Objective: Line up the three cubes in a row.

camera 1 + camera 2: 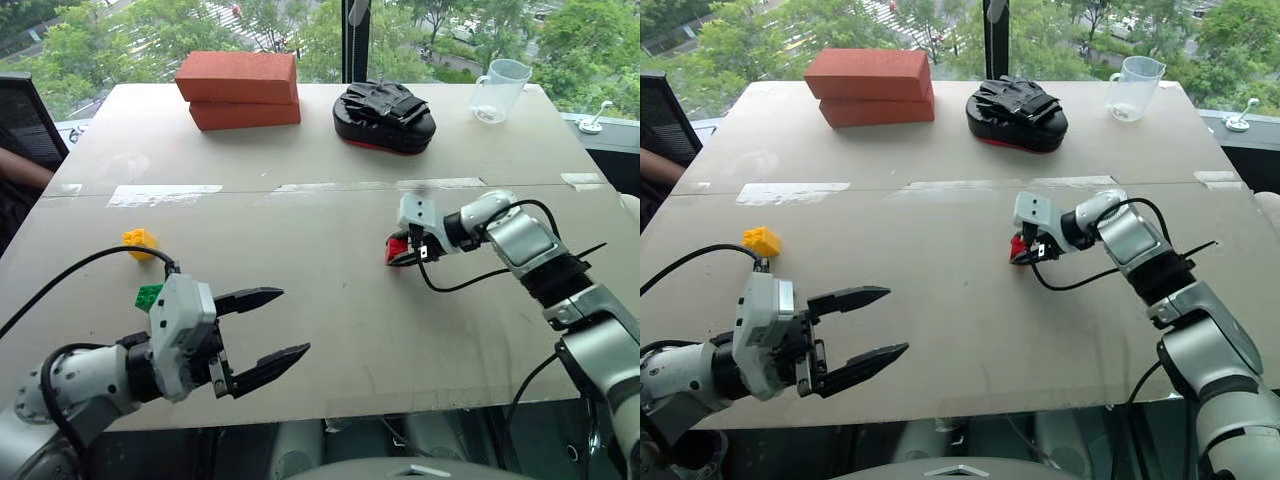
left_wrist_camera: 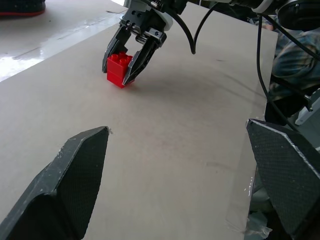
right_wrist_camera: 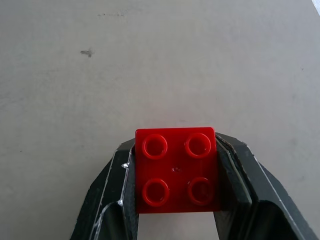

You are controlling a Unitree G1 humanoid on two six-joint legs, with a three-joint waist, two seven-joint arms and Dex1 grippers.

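Observation:
The red cube [image 3: 176,170], studs up, sits between the two black fingers of my right gripper [image 1: 400,252], which is shut on it right of the table's middle; it rests on or just above the board [image 2: 120,70]. The yellow cube [image 1: 140,240] lies on the table at the left. Just behind my left gripper's body peeks the green cube [image 1: 149,295], partly hidden. My left gripper [image 1: 275,325] hovers near the front left edge, open with nothing between its fingers, pointing toward the red cube.
Two large orange-red bricks [image 1: 240,88] are stacked at the back left. A black glove on a black pad [image 1: 384,115] lies at the back middle, a clear measuring jug [image 1: 497,90] at the back right. Tape strips [image 1: 165,194] cross the table [image 1: 330,300].

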